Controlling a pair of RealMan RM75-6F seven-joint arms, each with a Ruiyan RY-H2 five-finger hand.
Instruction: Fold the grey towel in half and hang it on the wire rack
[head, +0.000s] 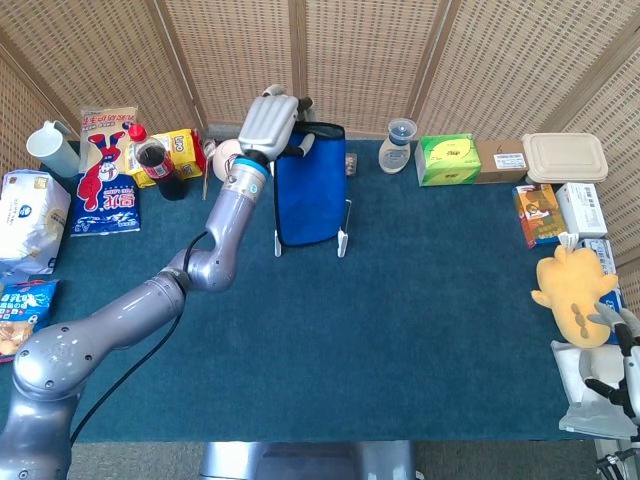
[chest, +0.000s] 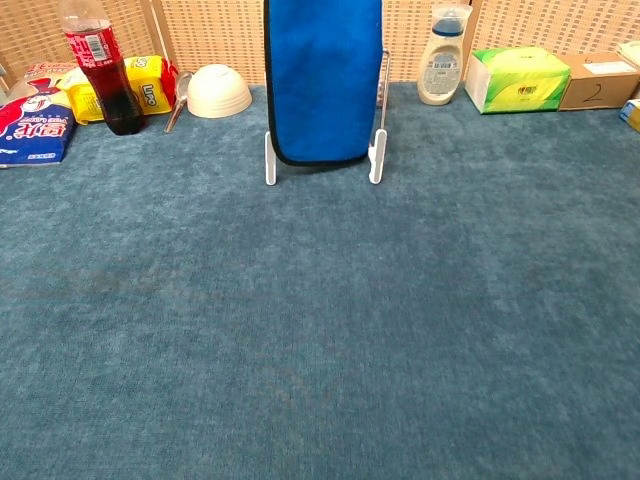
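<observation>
The towel (head: 310, 190) looks blue with a dark edge. It hangs flat in front of the wire rack (head: 341, 240) at the back middle of the table. In the chest view the towel (chest: 322, 80) drapes down between the rack's white feet (chest: 376, 160), its lower edge just above the cloth. My left hand (head: 268, 122) is at the towel's top left corner, with fingers curled on its upper edge. My right hand (head: 622, 358) shows only partly at the lower right frame edge, fingers apart and holding nothing. Neither hand appears in the chest view.
A cola bottle (chest: 100, 65), a white bowl (chest: 220, 92) and snack bags stand left of the rack. A lotion bottle (chest: 442, 45) and a green tissue box (chest: 515, 78) are to its right. A yellow plush toy (head: 572, 290) and boxes line the right edge.
</observation>
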